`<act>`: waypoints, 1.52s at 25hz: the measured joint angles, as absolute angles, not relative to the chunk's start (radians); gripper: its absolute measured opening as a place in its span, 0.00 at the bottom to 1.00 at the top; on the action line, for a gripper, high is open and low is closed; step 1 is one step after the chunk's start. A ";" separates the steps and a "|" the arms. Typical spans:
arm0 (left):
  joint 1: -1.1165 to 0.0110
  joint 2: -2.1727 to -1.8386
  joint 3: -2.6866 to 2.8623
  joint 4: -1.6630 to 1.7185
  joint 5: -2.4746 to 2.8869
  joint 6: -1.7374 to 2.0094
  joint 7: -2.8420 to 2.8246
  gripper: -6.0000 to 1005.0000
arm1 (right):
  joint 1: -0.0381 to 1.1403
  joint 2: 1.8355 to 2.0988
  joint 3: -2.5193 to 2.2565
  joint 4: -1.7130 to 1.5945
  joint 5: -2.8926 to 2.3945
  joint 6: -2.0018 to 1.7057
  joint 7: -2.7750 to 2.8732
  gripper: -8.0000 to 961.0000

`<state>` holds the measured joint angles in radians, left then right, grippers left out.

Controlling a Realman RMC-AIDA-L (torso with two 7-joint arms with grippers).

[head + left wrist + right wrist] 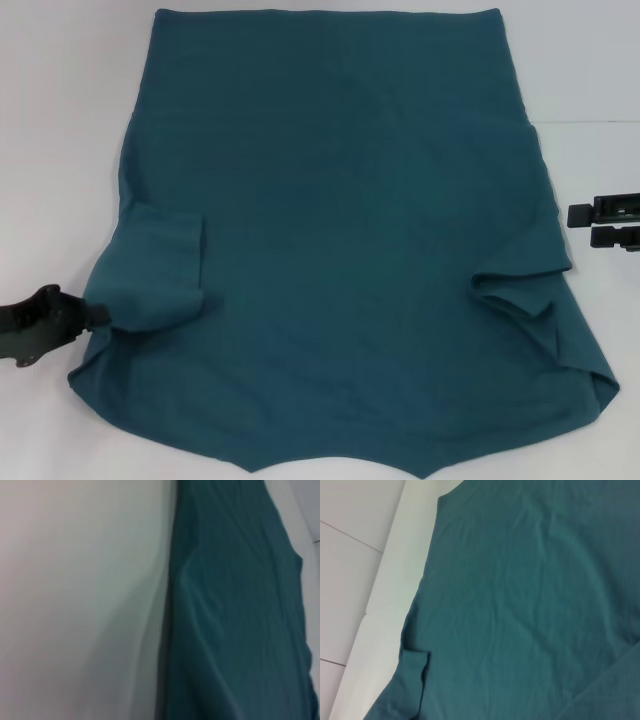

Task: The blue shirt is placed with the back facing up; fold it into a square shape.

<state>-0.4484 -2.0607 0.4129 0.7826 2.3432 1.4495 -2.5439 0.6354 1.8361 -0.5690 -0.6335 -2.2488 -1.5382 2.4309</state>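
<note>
The blue shirt point(340, 230) lies flat on the white table point(60, 120), plain side up, with the hem at the far end. Both sleeves are turned inward over the body: the left sleeve point(160, 270) and the right sleeve point(520, 285). My left gripper point(98, 316) sits at the shirt's near left edge, shut on the folded left sleeve's outer corner. My right gripper point(580, 225) is open and hovers off the shirt's right edge, touching no cloth. The left wrist view shows the shirt point(235, 620) edge-on; the right wrist view shows the shirt point(520, 605) from above.
White table surface point(75, 605) borders the shirt on the left and right. In the right wrist view the table edge point(375, 615) runs beside the shirt, with tiled floor point(345, 565) beyond it.
</note>
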 joint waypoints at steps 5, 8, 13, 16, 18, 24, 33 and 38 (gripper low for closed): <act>-0.453 -2.047 0.401 0.781 2.279 1.496 -2.516 0.01 | 0.634 1.825 -0.575 -0.634 -2.256 -1.579 2.428 0.73; -0.458 -2.038 0.395 0.781 2.257 1.514 -2.505 0.01 | 0.633 1.808 -0.579 -0.634 -2.273 -1.643 2.409 0.73; -0.466 -2.034 0.395 0.780 2.253 1.515 -2.502 0.01 | 0.614 1.779 -0.576 -0.638 -2.328 -1.717 2.403 0.73; -0.470 -2.034 0.399 0.779 2.256 1.507 -2.501 0.01 | 0.587 1.765 -0.571 -0.654 -2.353 -1.738 2.411 0.73; -0.473 -2.034 0.405 0.777 2.260 1.502 -2.501 0.01 | 0.570 1.762 -0.569 -0.668 -2.355 -1.756 2.413 0.73; -0.477 -2.034 0.415 0.775 2.264 1.499 -2.490 0.01 | 0.544 1.760 -0.563 -0.689 -2.360 -1.804 2.413 0.73; -0.476 -2.034 0.416 0.773 2.267 1.491 -2.490 0.01 | 0.574 1.771 -0.567 -0.689 -2.469 -1.788 2.408 0.73; -0.475 -2.035 0.416 0.766 2.267 1.476 -2.490 0.01 | 0.575 1.807 -0.578 -0.688 -2.479 -1.710 2.316 0.73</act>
